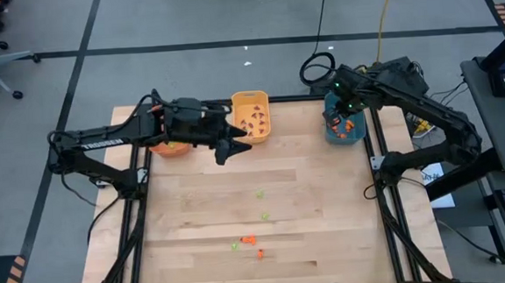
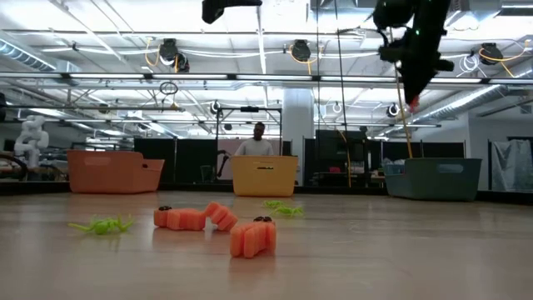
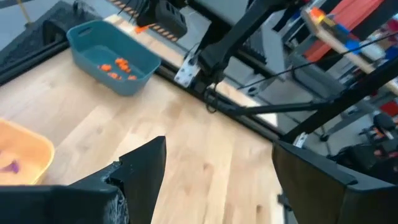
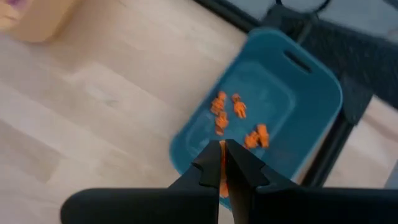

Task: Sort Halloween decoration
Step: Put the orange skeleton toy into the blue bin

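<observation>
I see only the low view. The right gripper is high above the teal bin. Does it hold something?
Observer: Yes. The right gripper is shut on an orange trinket, directly over the teal bin.
Operator: What lies in that bin? I see only its wall.
Observer: Several orange trinkets, nothing of another colour.
Operator: And the left gripper? I see only a dark piece at the top.
Observer: The left gripper is open and empty, over the table beside the yellow bin.
</observation>
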`<state>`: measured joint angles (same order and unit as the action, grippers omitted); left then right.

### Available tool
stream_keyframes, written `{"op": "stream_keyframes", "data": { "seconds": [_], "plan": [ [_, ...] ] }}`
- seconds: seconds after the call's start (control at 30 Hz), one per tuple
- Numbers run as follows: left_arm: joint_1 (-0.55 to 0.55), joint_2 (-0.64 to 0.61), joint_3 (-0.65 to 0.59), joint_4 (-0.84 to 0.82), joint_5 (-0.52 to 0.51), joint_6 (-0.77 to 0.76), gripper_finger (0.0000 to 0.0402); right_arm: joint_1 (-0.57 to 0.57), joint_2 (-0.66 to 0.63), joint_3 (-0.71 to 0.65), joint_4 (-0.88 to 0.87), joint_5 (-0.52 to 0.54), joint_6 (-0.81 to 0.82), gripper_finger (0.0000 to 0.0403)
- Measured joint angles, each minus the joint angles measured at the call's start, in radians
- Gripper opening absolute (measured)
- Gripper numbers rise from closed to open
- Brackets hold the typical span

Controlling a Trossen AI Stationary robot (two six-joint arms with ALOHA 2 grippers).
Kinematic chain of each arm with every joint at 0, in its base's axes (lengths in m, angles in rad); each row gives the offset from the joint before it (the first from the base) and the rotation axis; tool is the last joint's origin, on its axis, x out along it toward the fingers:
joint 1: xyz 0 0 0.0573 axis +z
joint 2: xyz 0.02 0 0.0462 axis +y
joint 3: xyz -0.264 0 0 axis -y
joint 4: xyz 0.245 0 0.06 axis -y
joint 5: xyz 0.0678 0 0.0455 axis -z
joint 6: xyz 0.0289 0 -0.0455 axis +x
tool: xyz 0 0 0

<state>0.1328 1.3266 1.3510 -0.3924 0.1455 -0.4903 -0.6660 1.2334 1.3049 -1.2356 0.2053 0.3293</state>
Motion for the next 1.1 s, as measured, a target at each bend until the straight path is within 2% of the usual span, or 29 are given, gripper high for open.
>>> {"op": "stream_keyframes", "data": {
  "seconds": [0.23,0.43,0.63,0.8,0.93,1.1],
  "plan": [
    [-0.031,0.000,0.000,-0.084,-0.077,0.001,0.0293,-0.075,-0.003,-0.168,0.130,-0.054,0.031,0.0000],
    [-0.031,0.000,0.000,-0.159,-0.080,0.001,0.0293,-0.108,-0.003,-0.308,0.226,-0.077,0.103,0.0000],
    [-0.031,0.000,0.000,-0.224,-0.079,0.000,0.0293,-0.128,-0.003,-0.377,0.285,-0.078,0.123,0.0000],
    [-0.031,0.000,0.000,-0.238,-0.077,0.000,0.0293,-0.134,-0.003,-0.438,0.440,-0.076,0.130,0.0000],
    [-0.031,0.000,0.000,-0.239,-0.073,0.000,0.0293,-0.134,-0.003,-0.476,0.545,-0.041,0.130,0.0000],
    [-0.035,0.000,0.000,-0.242,-0.050,0.003,0.0293,-0.134,-0.003,-0.483,0.565,0.038,0.155,0.0001]
  ]
}}
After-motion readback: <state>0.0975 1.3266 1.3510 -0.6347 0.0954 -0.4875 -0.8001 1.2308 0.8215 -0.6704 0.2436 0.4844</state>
